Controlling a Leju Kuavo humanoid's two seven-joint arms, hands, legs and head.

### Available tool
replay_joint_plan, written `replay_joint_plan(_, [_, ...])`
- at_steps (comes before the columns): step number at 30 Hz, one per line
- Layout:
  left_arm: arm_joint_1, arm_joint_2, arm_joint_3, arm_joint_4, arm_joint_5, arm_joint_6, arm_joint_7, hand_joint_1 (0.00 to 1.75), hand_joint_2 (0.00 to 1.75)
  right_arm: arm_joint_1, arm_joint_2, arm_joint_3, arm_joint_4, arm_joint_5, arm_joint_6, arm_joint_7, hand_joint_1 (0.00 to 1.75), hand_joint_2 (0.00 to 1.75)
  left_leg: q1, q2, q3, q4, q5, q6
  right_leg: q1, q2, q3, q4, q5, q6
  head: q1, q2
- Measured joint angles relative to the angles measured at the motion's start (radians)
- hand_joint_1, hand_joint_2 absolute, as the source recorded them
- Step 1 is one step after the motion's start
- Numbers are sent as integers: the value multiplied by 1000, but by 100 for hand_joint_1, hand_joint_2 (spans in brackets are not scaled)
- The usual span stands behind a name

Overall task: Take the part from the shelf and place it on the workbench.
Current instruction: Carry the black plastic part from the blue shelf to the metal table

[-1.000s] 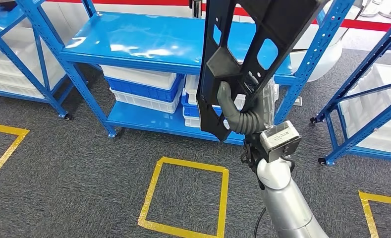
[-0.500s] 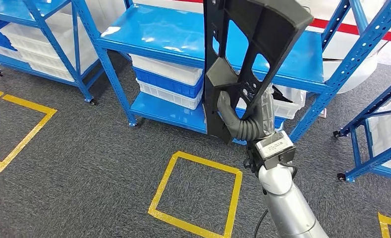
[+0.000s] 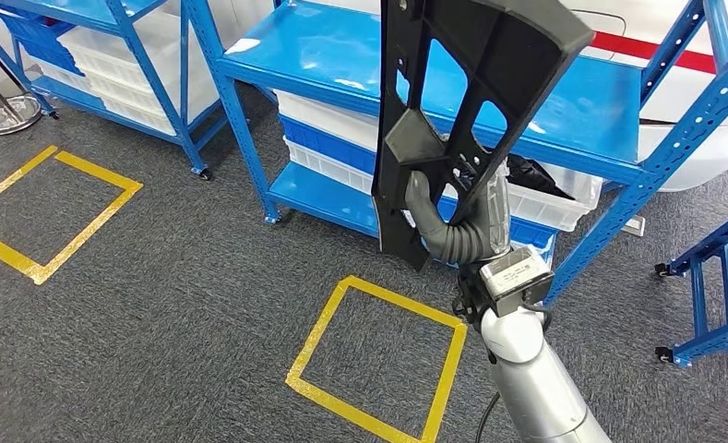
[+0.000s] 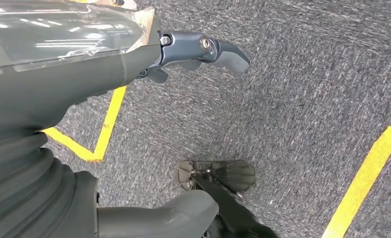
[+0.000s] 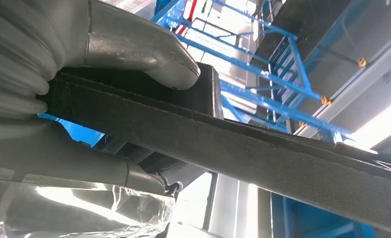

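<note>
Item: black part (image 3: 461,101), upright, at twelve o'clock, off the blue shelf (image 3: 563,120). Holder: right hand (image 3: 461,226), clasped around it. Left hand (image 4: 198,49): apparently empty, fingers slack. Outstanding: carry to workbench, placement.

I found no legible text, label, brand, number or sign in any view. The module (image 3: 519,273) at the right wrist carried faint markings, too small for me to read.
</note>
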Motion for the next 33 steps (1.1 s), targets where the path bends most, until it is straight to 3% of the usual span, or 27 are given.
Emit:
replay_joint_plan(2, [-4,0,0,0,0,0,-1,0,175,0,0,0,-1,-5,2,-2,175,175,-11,15,21,-51,7,8,6,-14,-3,0,0,1,0,0])
replay_joint_plan(4, [-3,1,0,0,0,2,-4,0,175,2,0,0,-2,-12,3,-4,175,175,-12,-2,19,-59,14,17,9,-26,-6,-1,-2,6,1,0])
replay_joint_plan(5, [-1,0,0,0,0,2,-6,0,175,2,0,0,-2,-14,3,-5,175,175,-10,-10,22,-67,19,23,9,-21,-9,7,-9,8,1,0])
replay_joint_plan(7, [-1,0,0,0,0,4,-9,0,175,3,-1,0,-3,-18,4,-7,175,175,-6,-25,26,-81,30,35,8,12,-40,78,-50,5,4,0])
replay_joint_plan(9, [-3,0,0,0,0,7,-12,0,175,8,-4,0,-3,-21,4,-8,175,175,-7,-43,24,-82,33,40,5,42,-98,209,-105,-2,7,0])
replay_joint_plan(10, [-3,0,0,0,0,8,-13,0,175,12,-6,-1,-2,-23,4,-9,175,175,-7,-54,23,-82,34,40,3,48,-123,261,-120,0,9,0])
replay_joint_plan(11, [-2,0,0,0,0,8,-14,0,175,15,-8,-1,-2,-25,4,-9,175,175,-7,-65,23,-81,34,40,3,51,-132,277,-119,6,9,0])
replay_joint_plan(12, [-1,-1,0,0,0,9,-14,0,175,16,-10,-1,-2,-26,4,-9,175,175,-7,-77,23,-80,35,40,1,53,-122,256,-103,15,9,0])
replay_joint_plan(14, [0,-2,0,0,0,9,-14,0,175,17,-12,-2,-2,-30,4,-10,175,175,-6,-99,22,-73,33,36,-6,74,-63,124,-43,34,9,0])
replay_joint_plan(15, [-1,-2,0,0,0,10,-14,0,175,17,-13,-2,-2,-32,4,-11,175,175,-7,-110,18,-67,32,33,-10,90,-35,65,-21,37,9,0])
replay_joint_plan(17, [0,-2,0,0,0,11,-14,0,175,19,-16,-3,-2,-33,3,-13,175,175,-8,-126,5,-58,32,22,-13,109,-11,8,-2,31,8,0])
replay_joint_plan(19, [4,-2,0,0,0,12,-14,0,175,24,-18,-4,-2,-34,3,-15,175,175,-6,-139,-3,-56,35,13,-12,96,-12,8,1,21,7,0])
replay_joint_plan(20, [7,-2,0,0,0,12,-13,0,175,26,-18,-4,-3,-34,3,-15,175,175,-5,-134,-7,-50,31,9,-14,89,-11,7,3,16,7,0])
replay_joint_plan(22, [6,-2,0,0,0,12,-12,0,175,33,-18,-6,-6,-34,2,-17,175,175,-4,-95,-37,10,-6,-1,-18,70,-9,4,5,3,0,0])
replay_joint_plan(24, [4,-2,0,0,-3,11,-10,0,175,46,-21,-11,-9,-34,1,-18,175,175,-2,-50,-98,140,-68,-11,-13,50,-8,4,3,-5,-6,0])
replay_joint_plan(26, [5,-2,0,0,-9,9,-7,0,175,62,-24,-17,-12,-34,-1,-18,175,175,2,-37,-142,232,-96,-16,-9,27,-8,4,1,-8,-6,0])
replay_joint_plan(27, [6,-1,0,0,-12,7,-6,0,175,69,-25,-19,-14,-33,-1,-18,175,175,3,-34,-138,223,-82,-15,-8,17,-7,4,0,-9,-6,0])
replay_joint_plan(28, [6,-1,0,0,-13,6,-5,0,175,74,-26,-21,-17,-32,-2,-19,175,175,3,-30,-113,176,-55,-12,-8,8,-7,4,-1,-9,-7,0])
replay_joint_plan(30, [5,1,0,-1,-14,4,-7,0,175,79,-26,-24,-28,-28,-2,-19,175,175,-5,4,-36,33,0,0,-4,-7,-5,4,-3,-9,-7,0])
replay_joint_plan(31, [3,2,0,-2,-14,4,-9,0,175,80,-27,-25,-33,-26,-2,-20,175,175,-11,19,-10,-17,13,6,-1,-13,-5,3,-4,-7,-6,0])
replay_joint_plan(33, [1,5,0,-4,-13,5,-15,0,175,84,-27,-27,-40,-22,0,-21,175,175,-22,27,2,-50,12,15,5,-29,-5,1,-6,-3,-5,0])
